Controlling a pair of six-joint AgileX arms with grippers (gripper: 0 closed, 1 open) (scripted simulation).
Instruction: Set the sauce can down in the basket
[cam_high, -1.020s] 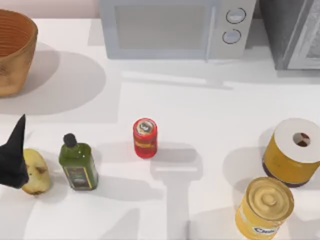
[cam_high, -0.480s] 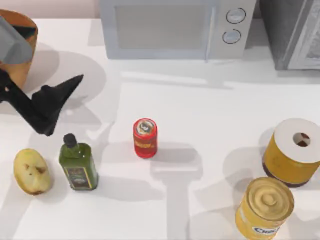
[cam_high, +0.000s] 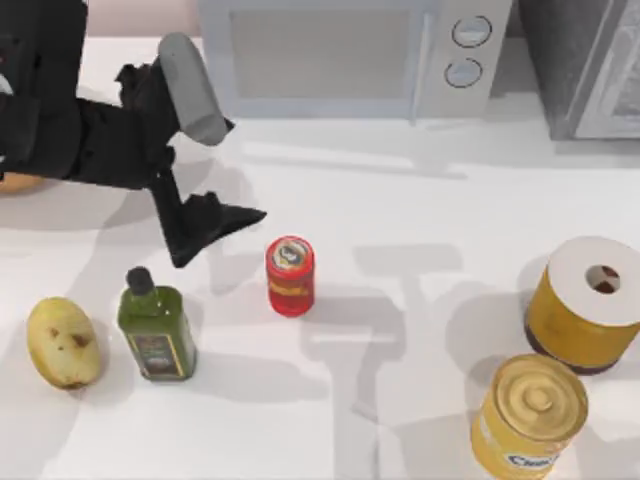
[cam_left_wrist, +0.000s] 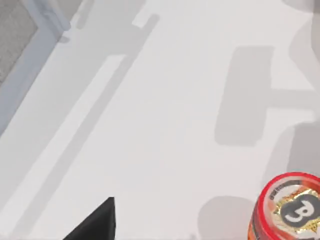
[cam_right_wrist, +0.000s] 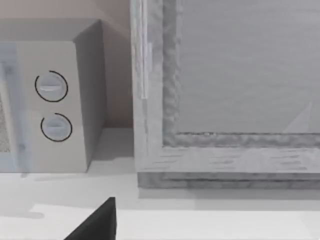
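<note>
The sauce can (cam_high: 290, 275), small and red with a silvery top, stands upright near the middle of the table. In the left wrist view the sauce can (cam_left_wrist: 287, 212) sits low at one edge, with one dark fingertip (cam_left_wrist: 95, 225) well apart from it. My left gripper (cam_high: 222, 238) hovers open just left of the can and slightly behind it, touching nothing. The left arm covers most of the basket (cam_high: 15, 183) at the far left, leaving a tan sliver. My right gripper (cam_right_wrist: 95, 225) is parked facing the microwave and a grey cabinet.
A green oil bottle (cam_high: 155, 330) and a potato (cam_high: 62, 342) stand at the front left. At the right are a yellow cylinder with a white top (cam_high: 585, 300) and a big yellow can (cam_high: 530, 415). A microwave (cam_high: 350, 55) lines the back.
My left arm has swung from the front left edge up over the basket and rightward, bringing its gripper close to the sauce can. The can has not moved.
</note>
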